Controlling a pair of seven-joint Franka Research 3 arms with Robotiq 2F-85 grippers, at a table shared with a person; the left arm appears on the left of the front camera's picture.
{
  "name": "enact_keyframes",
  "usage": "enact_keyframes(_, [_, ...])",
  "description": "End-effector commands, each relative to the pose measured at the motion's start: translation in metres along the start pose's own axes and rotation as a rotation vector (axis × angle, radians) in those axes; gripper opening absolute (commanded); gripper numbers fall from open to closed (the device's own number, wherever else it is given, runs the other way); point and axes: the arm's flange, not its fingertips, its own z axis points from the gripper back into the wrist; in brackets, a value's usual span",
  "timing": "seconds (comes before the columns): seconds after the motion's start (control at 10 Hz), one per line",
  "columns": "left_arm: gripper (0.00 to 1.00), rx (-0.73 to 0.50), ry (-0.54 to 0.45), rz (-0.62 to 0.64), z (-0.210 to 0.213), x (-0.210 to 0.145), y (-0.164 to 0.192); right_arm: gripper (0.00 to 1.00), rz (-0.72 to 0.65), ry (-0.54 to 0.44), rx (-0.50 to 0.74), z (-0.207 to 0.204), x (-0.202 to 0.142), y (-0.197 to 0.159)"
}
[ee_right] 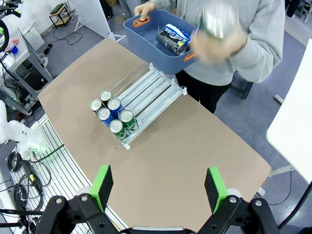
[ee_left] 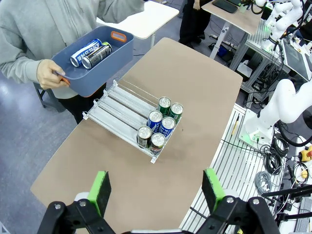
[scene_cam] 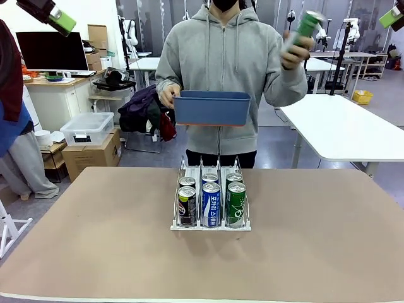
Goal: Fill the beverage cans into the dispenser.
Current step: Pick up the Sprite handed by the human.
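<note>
Beverage cans upright, dispenser lanes toward person

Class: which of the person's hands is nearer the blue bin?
Their right. The right hand grips the blue bin at one end; the left hand is raised clear of it, holding a green can.

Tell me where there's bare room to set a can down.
The tabletop is bare left, right and robot-side of the dispenser. Each of its three lanes is free at the end toward the person. Crowded: the lanes' robot-side end, six cans packed two deep.
</note>
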Motion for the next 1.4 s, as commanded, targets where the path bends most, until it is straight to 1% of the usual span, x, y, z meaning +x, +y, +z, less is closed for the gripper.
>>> enact_keyframes(0.0, [1.0, 0.001, 0.008, -0.005, 0.0006, -0.0014, -0.0006, 1.0, -0.008, -0.009, 0.001, 0.0001, -0.0006, -0.0001])
enact_keyframes(1.3, [1.0, 0.001, 0.008, -0.005, 0.0006, -0.0014, -0.0006, 1.0, 0.0, 0.0, 0.0, 0.0, 0.0, 0.0])
